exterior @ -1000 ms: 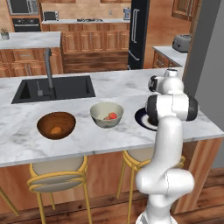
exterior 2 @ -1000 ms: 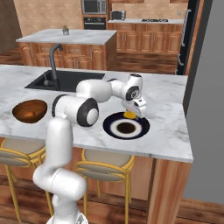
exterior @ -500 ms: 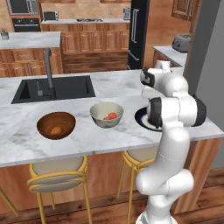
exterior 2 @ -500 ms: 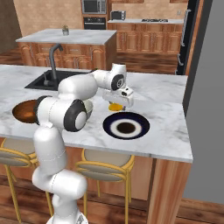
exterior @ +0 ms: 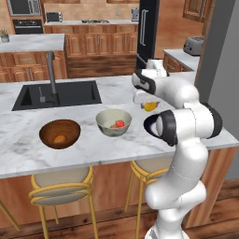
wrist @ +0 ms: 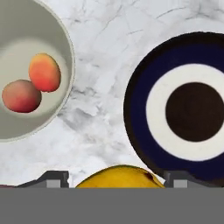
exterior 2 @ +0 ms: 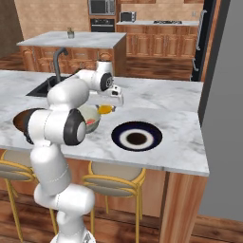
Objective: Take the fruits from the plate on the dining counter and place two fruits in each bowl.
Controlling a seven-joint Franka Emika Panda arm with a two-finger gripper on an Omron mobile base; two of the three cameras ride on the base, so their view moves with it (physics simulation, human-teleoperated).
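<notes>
My gripper is shut on a yellow fruit and hangs over the dining counter, between the plate and the pale cream bowl. In the hand view the fruit sits between my fingertips, with the dark navy plate bare at the right. The cream bowl at the left holds two reddish fruits. From the right base view the gripper is just left of the plate. The brown wood bowl holds an orange fruit.
A black sink with a tall faucet lies behind the bowls. Yellow-framed stools stand under the counter's front edge. A toaster sits on the far right counter. My own arm hides part of the plate in the left base view.
The arm has carried the yellow fruit left, from above the plate to the gap between plate and cream bowl. The grip stays closed on it.
</notes>
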